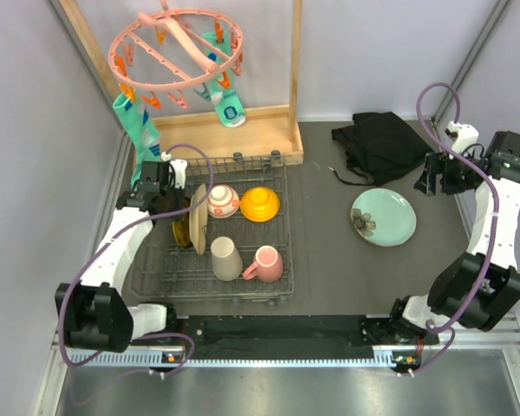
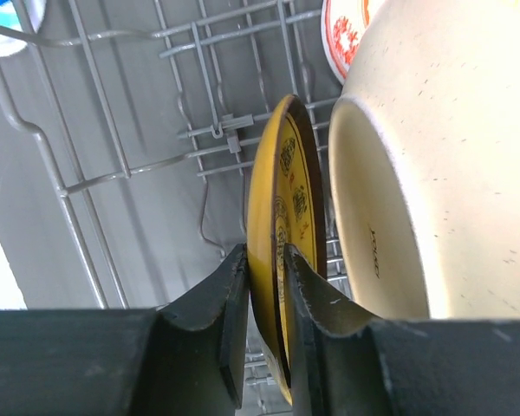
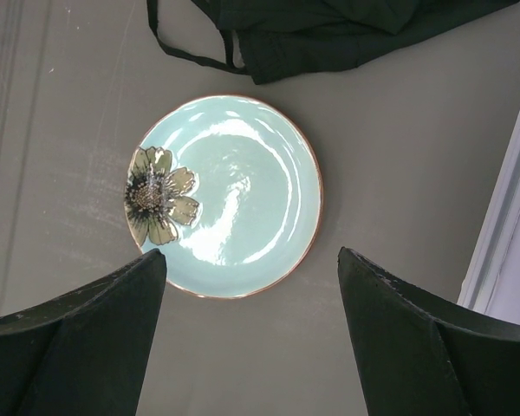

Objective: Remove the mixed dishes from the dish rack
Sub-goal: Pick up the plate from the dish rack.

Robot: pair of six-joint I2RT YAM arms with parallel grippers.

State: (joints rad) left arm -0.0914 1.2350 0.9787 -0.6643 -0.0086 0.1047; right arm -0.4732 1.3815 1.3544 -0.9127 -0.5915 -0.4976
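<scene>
1. Your left fingers are clamped on the rim of the small yellow plate, one finger against each face.
2. That plate stands on edge in the left part of the dish rack, which sits on the left half of the bench.
3. Just right of it the cream plate also stands on edge. You cannot tell from the wrist view whether the two plates touch.
4. In the far half of the rack, right of the plates, you have the red-white bowl, with the orange bowl just beside it on its right.
5. In the near half of the rack the beige cup and the pink mug sit side by side, with the mug on the right.
6. Your right fingers are wide apart and hold nothing. They hover above the pale green plate.
7. That green plate lies flat on the bench, well to the right of the rack, with its flower motif on its left side.
8. A black cloth lies on the bench just beyond the green plate.
9. A wooden frame with a pink peg hanger stands at the far edge, behind the rack.
</scene>
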